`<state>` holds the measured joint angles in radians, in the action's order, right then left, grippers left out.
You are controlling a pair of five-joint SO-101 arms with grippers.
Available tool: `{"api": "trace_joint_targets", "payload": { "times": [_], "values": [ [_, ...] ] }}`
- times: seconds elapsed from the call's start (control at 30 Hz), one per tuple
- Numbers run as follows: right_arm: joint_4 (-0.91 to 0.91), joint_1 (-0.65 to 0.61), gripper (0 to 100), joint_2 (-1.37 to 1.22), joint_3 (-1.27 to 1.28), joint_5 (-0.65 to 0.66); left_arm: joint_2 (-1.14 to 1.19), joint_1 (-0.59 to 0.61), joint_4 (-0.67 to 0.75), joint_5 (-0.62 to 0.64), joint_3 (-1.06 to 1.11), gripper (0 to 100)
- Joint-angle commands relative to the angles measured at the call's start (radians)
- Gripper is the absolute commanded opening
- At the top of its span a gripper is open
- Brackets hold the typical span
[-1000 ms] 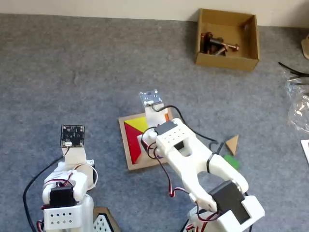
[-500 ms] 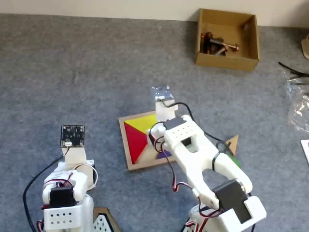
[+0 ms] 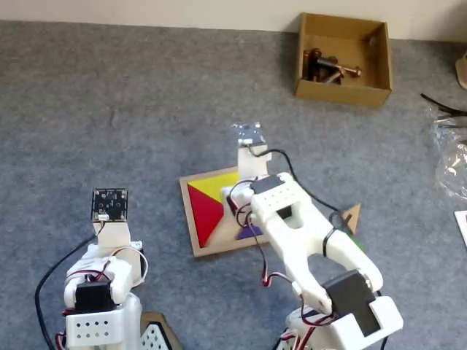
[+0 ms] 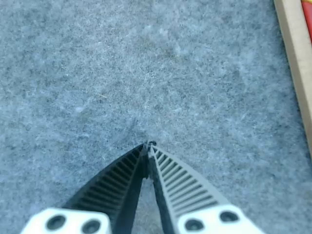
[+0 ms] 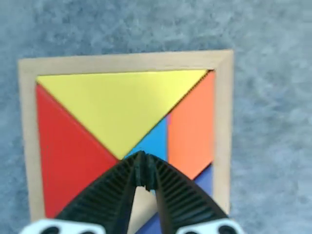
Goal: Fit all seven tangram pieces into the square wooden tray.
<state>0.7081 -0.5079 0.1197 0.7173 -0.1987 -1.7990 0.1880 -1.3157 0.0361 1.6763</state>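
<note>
The square wooden tray (image 3: 188,216) lies mid-table, partly under my right arm (image 3: 292,226). In the right wrist view the tray (image 5: 222,122) holds a yellow triangle (image 5: 122,100), a red triangle (image 5: 68,148), an orange piece (image 5: 192,126), a small blue piece (image 5: 155,141) and a purple piece (image 5: 205,181), with a bare wooden gap (image 5: 143,208). My right gripper (image 5: 145,175) hangs shut and empty above the tray's middle. A tan triangle (image 3: 352,216) and a green piece (image 3: 356,244) lie on the carpet right of the tray. My left gripper (image 4: 147,145) is shut over bare carpet near the tray's edge (image 4: 294,58).
A cardboard box (image 3: 343,82) with metal parts stands at the back right. Clear plastic wrap (image 3: 452,164) and black cables (image 3: 441,109) lie at the right edge. Grey carpet covers the table, open at the back left.
My right arm has swung rightward and farther back across the tray, uncovering more of the yellow and red triangles. The left arm has not moved.
</note>
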Motion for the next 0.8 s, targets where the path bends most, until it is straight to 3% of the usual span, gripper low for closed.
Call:
{"api": "trace_joint_targets", "payload": {
  "times": [0.0, 0.17, 0.57, 0.77],
  "values": [
    [-0.021, 0.018, 0.4, 0.058, -0.010, 0.009, 0.007, 0.008, -0.008, 0.002, 0.021, 0],
    [-0.010, 0.012, 0.4, 0.061, -0.010, 0.009, 0.007, 0.008, -0.008, 0.002, 0.021, 0],
    [0.326, 0.019, 0.4, 0.177, -0.214, 0.011, 0.007, 0.008, -0.008, 0.002, 0.021, 0],
    [0.364, 0.168, 0.4, 0.283, -0.240, 0.011, 0.007, 0.008, -0.008, 0.002, 0.021, 0]
  ]
}}
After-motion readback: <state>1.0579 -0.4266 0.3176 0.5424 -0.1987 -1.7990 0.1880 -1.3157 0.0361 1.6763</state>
